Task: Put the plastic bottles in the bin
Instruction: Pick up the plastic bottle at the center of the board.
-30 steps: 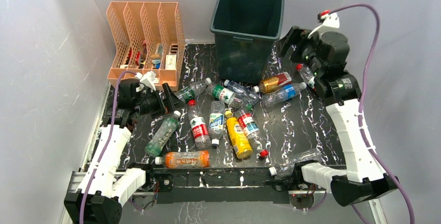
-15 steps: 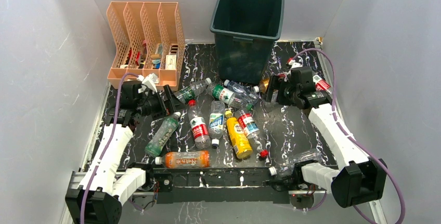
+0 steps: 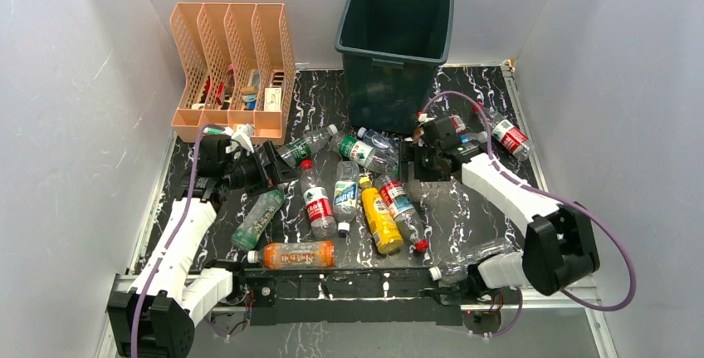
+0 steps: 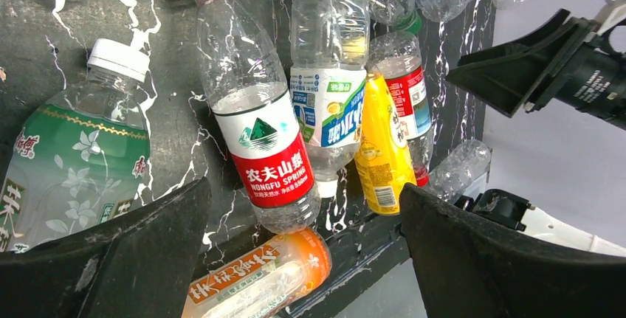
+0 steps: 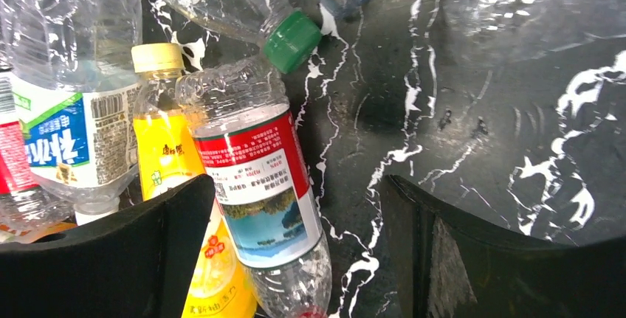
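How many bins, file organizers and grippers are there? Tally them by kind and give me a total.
Bin: 1
File organizer: 1
Grippers: 2 (left gripper, right gripper)
Total: 4

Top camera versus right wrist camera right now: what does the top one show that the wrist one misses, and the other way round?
Only the top view shows the tall dark green plastic bin and the peach slotted file organizer. Only the right wrist view shows the landscape picture and small print on the clear plastic bottle with the red label, seen between the fingers of the open right gripper. Both show that bottle and the yellow plastic bottle beside it.
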